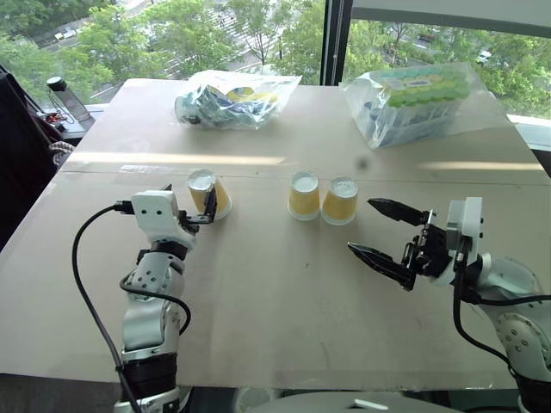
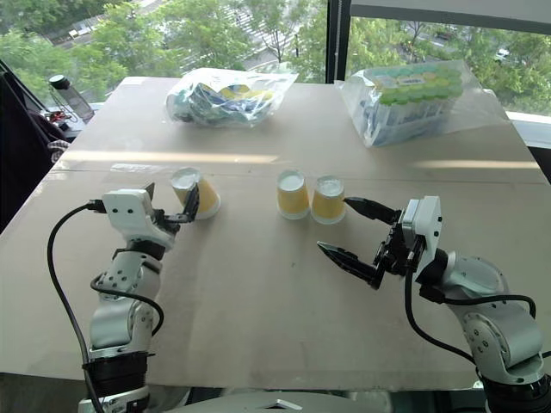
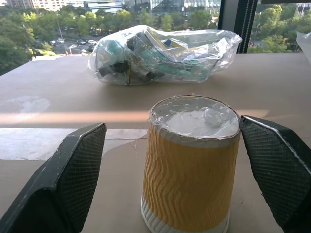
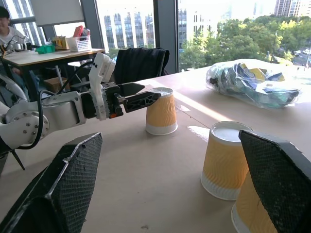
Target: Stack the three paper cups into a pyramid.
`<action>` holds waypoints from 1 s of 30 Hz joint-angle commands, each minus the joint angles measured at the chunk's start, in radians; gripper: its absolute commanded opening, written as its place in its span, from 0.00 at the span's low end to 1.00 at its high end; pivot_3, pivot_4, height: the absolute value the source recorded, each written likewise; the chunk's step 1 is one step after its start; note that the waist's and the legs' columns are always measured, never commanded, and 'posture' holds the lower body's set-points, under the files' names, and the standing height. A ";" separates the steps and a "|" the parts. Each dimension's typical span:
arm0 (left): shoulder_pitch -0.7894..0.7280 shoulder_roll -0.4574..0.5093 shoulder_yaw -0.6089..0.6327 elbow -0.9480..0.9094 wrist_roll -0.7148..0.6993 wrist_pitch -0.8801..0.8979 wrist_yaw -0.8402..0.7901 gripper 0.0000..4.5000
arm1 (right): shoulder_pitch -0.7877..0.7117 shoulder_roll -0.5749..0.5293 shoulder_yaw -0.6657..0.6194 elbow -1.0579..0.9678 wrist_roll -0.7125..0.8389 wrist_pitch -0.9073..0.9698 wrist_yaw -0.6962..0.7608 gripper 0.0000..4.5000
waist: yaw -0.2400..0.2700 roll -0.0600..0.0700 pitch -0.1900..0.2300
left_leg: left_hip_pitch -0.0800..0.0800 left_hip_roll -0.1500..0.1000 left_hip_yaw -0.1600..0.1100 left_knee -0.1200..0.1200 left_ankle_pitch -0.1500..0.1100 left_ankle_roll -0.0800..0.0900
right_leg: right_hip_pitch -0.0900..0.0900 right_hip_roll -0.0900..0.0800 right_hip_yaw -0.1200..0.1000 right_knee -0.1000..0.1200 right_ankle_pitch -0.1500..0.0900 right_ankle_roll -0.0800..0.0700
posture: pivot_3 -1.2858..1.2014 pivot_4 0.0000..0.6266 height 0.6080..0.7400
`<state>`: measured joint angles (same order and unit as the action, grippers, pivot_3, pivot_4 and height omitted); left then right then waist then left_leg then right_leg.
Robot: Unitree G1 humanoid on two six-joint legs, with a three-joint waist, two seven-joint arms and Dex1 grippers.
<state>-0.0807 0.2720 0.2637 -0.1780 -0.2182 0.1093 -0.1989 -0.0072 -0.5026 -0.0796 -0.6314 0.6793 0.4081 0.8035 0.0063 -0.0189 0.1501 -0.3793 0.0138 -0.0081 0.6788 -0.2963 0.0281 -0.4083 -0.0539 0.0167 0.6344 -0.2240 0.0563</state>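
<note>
Three yellow paper cups stand upside down on the table, white bases up. Two of them (image 1: 304,195) (image 1: 340,200) sit side by side, touching, at mid-table. The third cup (image 1: 220,200) stands apart to the left. My left gripper (image 1: 196,200) is open, one finger on each side of that cup; the left wrist view shows the cup (image 3: 189,170) between the fingers (image 3: 73,174) with gaps on both sides. My right gripper (image 1: 362,225) is open and holds nothing, hovering just right of the pair and pointing toward it.
Two clear plastic bags of goods lie at the back of the table, one left of centre (image 1: 234,96) and one at the right (image 1: 417,101). A bottle (image 1: 67,96) stands off the far left corner. A person (image 4: 7,24) sits at a distant desk.
</note>
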 commanded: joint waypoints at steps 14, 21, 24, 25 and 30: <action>-0.031 0.038 -0.015 0.046 0.044 -0.104 -0.054 1.00 | -0.009 0.006 0.019 -0.011 -0.011 -0.058 -0.031 0.99 | 0.006 0.000 0.000 | 0.000 0.000 0.000 0.000 0.000 0.000 | 0.000 0.000 0.000 0.000 0.000 0.000 | 0.52 0.24 1.00; -0.057 0.045 -0.026 0.057 0.056 -0.149 -0.067 1.00 | -0.020 0.008 0.029 -0.019 -0.009 -0.051 -0.055 0.99 | 0.006 0.000 0.000 | -0.001 0.000 0.000 0.000 0.000 0.000 | 0.000 0.000 0.000 0.000 0.000 0.000 | 0.52 0.24 1.00; -0.064 0.045 -0.027 0.059 0.053 -0.152 -0.071 1.00 | -0.023 0.006 0.029 -0.019 -0.008 -0.051 -0.062 0.99 | 0.006 0.000 0.000 | -0.001 0.000 0.000 0.000 0.000 0.000 | 0.000 0.000 0.000 0.000 0.000 0.000 | 0.52 0.24 1.00; -0.068 0.043 -0.023 0.069 0.047 -0.130 -0.066 1.00 | -0.025 0.007 0.031 -0.021 -0.009 -0.050 -0.067 0.99 | 0.006 0.000 0.000 | -0.001 0.000 0.000 0.000 0.000 0.000 | 0.000 0.000 0.000 0.000 0.000 0.000 | 0.52 0.24 1.00; -0.090 0.044 -0.020 0.116 0.032 -0.074 -0.073 1.00 | -0.035 0.010 0.039 -0.028 -0.009 -0.047 -0.087 0.99 | 0.006 0.000 0.000 | 0.000 0.000 0.000 0.000 0.000 0.000 | 0.000 0.000 0.000 0.000 0.000 0.000 | 0.52 0.24 1.00</action>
<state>-0.1537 0.3045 0.2347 -0.0621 -0.1705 0.0354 -0.2655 -0.0285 -0.4975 -0.0360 -0.6205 0.6598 0.3674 0.7280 0.0120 -0.0189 0.1501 -0.3797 0.0137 -0.0082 0.6789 -0.2962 0.0281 -0.4084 -0.0541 0.0163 0.6344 -0.2239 0.0564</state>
